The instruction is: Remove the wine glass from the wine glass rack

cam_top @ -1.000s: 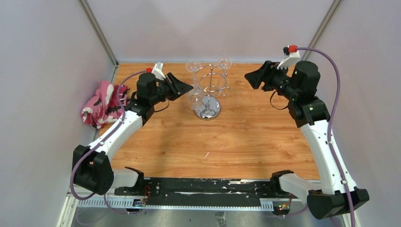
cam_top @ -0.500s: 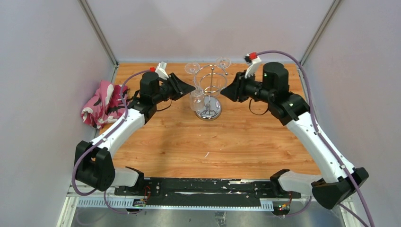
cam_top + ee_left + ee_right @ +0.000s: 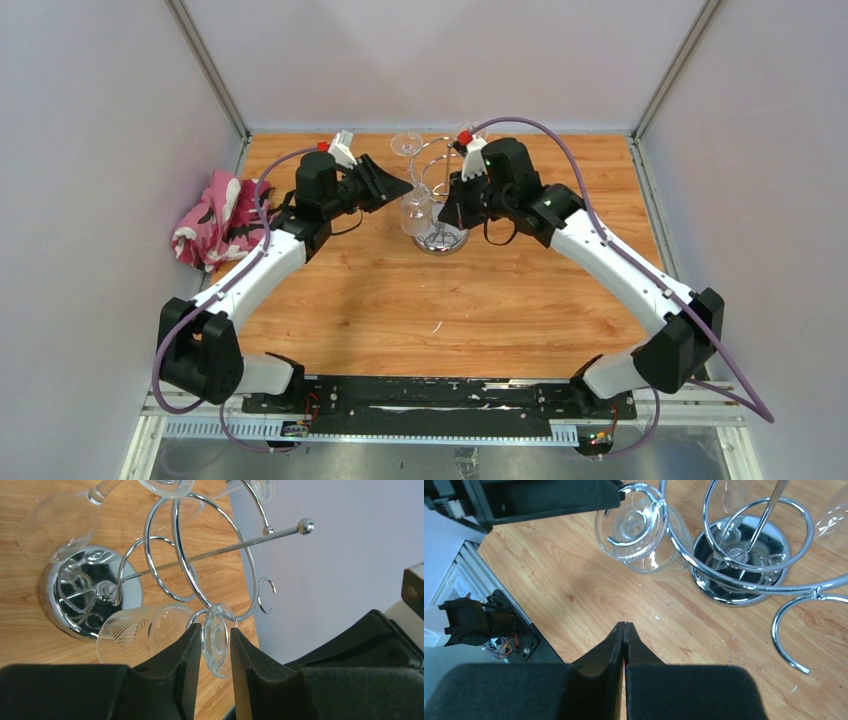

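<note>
The chrome wine glass rack (image 3: 440,238) stands at the back middle of the table, its round base (image 3: 55,605) mirror-bright. A clear wine glass (image 3: 135,640) hangs upside down from a wire loop on the rack's left side. My left gripper (image 3: 216,627) is part open around the glass's round foot (image 3: 218,647), one finger on each side. In the right wrist view the same foot (image 3: 631,522) sits in its loop. My right gripper (image 3: 624,624) is shut and empty. It hovers over the table just right of the rack's base (image 3: 744,555).
Two more glasses hang at the rack's back (image 3: 407,143) (image 3: 473,130). A pink patterned cloth (image 3: 215,220) lies at the table's left edge. Open wire hooks (image 3: 789,630) stick out near the right gripper. Grey walls close in the back and sides.
My right arm has swung left from the back right to the rack, and its jaws have closed. The left gripper has stayed at the glass's foot and narrowed a little.
</note>
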Robot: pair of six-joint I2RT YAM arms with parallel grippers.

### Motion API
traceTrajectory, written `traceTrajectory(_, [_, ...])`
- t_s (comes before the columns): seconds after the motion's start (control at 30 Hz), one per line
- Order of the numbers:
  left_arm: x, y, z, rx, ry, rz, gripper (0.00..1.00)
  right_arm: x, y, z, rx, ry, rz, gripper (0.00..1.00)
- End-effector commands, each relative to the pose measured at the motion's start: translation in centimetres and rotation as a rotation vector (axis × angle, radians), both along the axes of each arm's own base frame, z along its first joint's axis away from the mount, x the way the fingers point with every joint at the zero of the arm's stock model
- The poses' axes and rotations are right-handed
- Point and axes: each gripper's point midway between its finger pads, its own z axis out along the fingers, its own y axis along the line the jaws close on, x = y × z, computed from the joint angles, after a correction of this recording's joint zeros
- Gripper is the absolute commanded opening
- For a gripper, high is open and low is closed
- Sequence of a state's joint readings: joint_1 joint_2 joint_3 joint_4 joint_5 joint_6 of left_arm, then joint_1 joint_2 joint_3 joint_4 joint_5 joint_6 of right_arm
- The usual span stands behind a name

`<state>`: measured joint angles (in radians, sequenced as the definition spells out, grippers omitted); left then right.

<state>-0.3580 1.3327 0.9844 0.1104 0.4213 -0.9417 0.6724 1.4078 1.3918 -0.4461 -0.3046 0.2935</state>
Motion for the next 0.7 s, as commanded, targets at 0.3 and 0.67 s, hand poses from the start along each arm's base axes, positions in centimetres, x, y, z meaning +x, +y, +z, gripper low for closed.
traceTrajectory(0.3, [-0.8,-1.1,0.5,-0.006,-0.029,-0.068,0.31,2.6,2.1,0.1,-0.039,-0.016,0.005,0.01])
traceTrajectory(0.67, [-1.3,-1.1,0.5,-0.01,-0.036,-0.082,0.31,3.4,3.1,-1.6,-0.056,0.013,0.01,0.0])
